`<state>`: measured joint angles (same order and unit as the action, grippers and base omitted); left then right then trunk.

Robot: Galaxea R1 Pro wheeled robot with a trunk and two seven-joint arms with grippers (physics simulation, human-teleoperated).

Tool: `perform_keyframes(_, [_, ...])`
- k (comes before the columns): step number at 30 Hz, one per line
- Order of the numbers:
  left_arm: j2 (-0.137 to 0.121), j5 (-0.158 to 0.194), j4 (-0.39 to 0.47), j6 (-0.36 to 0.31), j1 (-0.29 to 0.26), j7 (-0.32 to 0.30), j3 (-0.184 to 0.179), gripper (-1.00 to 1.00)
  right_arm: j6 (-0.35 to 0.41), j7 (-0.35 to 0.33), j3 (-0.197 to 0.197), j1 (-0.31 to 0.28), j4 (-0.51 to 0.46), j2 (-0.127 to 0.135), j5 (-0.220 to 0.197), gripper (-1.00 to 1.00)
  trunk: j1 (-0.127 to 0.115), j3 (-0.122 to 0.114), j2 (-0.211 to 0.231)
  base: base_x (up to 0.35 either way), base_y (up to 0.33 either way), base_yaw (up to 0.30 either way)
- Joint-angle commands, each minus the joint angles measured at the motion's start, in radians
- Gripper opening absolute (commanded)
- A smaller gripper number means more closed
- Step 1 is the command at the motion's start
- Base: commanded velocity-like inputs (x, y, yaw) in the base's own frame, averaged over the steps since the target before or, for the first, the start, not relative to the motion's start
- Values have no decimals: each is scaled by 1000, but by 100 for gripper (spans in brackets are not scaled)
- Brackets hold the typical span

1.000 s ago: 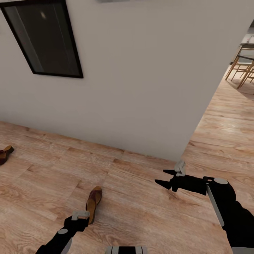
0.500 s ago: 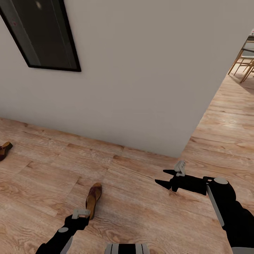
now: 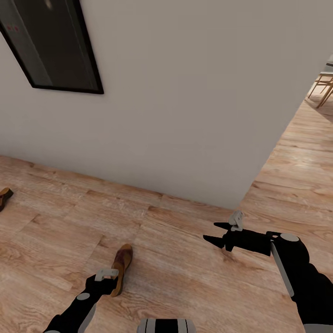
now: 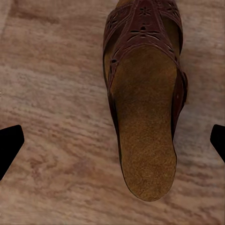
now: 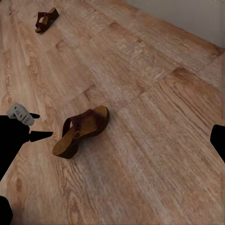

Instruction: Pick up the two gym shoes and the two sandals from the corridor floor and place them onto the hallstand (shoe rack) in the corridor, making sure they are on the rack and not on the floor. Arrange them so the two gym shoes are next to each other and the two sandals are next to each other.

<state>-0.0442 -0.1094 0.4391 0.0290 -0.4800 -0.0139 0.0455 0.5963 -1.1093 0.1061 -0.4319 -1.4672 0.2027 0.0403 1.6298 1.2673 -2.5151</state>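
Sandal between the spread left fingers

Home corridor: wood-plank floor, plain white wall with a dark framed panel, sandals on the floor, wooden chairs beyond the corner.

Light wood-plank corridor floor, one brown sandal lying flat, second sandal well apart

The far sandal is cut off by the head view's left edge. The near sandal is partly covered by the left claw, and its toe end is cropped in the left wrist view.
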Motion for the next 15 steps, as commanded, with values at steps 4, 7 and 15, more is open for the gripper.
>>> perform_keyframes(4, [0,-10,1,7,1,-1,4,100,7,-6,1,0,-1,0,4,100,0,1,0,32,0,0])
perform_keyframes(7, [0,-11,1,9,1,-1,4,100,7,-6,1,0,-1,0,4,100,0,1,0,12,0,0])
perform_keyframes(15, [1,-12,1,48,1,-2,3,100,7,-6,1,-1,-1,0,4,100,0,1,0,2,0,0])
